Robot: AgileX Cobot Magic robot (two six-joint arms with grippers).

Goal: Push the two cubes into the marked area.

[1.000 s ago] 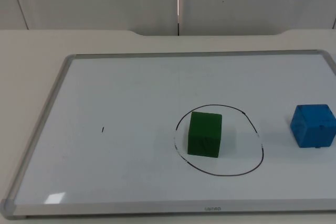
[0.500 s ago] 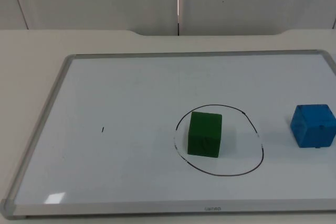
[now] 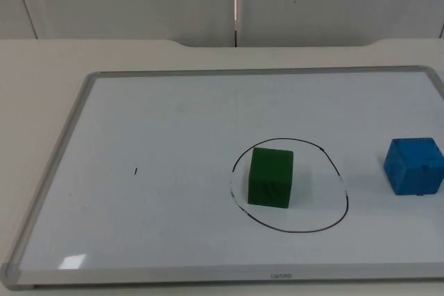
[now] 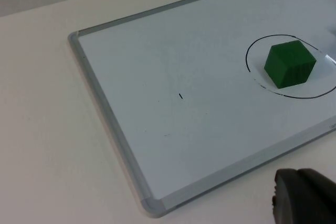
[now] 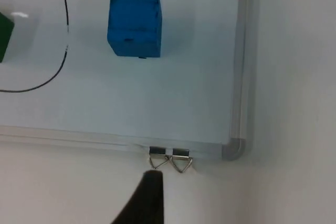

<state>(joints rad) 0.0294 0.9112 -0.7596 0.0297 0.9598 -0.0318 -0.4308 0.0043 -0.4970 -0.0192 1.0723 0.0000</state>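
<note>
Two foam-like cubes sit on a silver-framed whiteboard lying flat on the pale desk. One — the green cube — rests inside the hand-drawn black oval outline, toward its left side. The blue cube stands well apart to the right, outside the line and near the board's right edge. Left tool hovers off the board's front edge, right tool just beside two small metal clips at the frame; the left tool is shut; whether the right one is open cannot be told.
</note>
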